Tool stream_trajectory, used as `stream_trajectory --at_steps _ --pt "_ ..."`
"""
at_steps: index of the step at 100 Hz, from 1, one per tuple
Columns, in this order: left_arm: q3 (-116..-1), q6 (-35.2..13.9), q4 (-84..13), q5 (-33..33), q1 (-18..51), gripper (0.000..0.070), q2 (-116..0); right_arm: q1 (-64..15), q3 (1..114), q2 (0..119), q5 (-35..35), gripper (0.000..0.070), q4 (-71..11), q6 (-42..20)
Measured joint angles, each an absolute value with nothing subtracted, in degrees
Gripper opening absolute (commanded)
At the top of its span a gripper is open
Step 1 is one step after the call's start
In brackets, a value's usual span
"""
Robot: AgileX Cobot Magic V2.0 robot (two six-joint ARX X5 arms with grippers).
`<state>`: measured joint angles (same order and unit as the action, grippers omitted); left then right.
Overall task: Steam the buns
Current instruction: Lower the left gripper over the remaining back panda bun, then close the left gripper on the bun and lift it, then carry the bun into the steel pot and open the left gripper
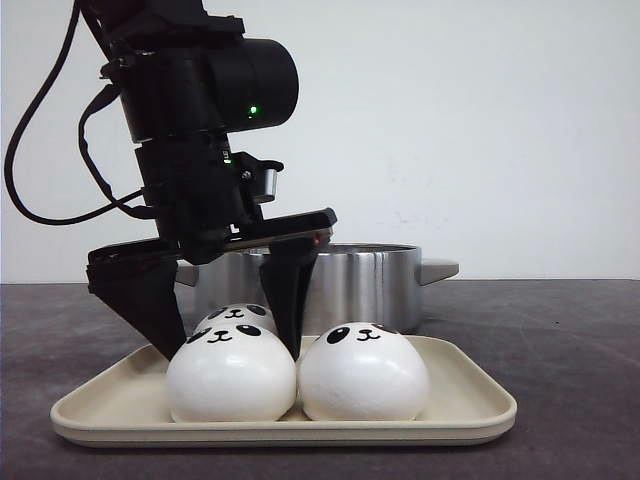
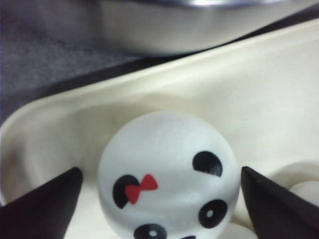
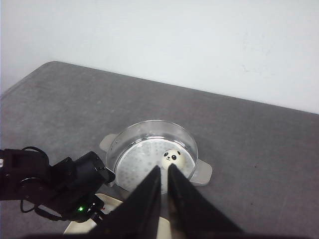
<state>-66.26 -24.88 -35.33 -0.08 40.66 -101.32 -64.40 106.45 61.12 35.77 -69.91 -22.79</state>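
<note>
Straddled the rear bun on the tray with the left gripper spread open, held the right gripper pinched and empty high over the pot containing one bun, and risked nudging the front buns or squeezing the glossy dome out sideways on closing.

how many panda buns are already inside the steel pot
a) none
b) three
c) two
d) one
d, the right wrist view looks down into the steel pot and shows a single panda bun on its perforated floor, while the other buns sit on the tray.
</note>
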Motion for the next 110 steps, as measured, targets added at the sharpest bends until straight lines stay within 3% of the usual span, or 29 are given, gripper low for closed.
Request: stream_trajectory --at_steps 34,68,110 --pt "-66.3 -24.0 -35.5 -0.1 40.7 0.0000 -101.3 -64.4 106.5 61.1 35.8 0.0016 -72.2 -24.1" --pt "-66.6 -20.3 -37.3 -0.6 41.4 0.0000 -99.5 -64.4 106.5 61.1 36.1 0.0016 -72.6 -24.3" --pt "-66.6 -18.5 -26.9 -1.6 46.5 0.0000 -79.9 -64.4 106.5 61.1 37.3 0.0016 -72.6 -24.3"
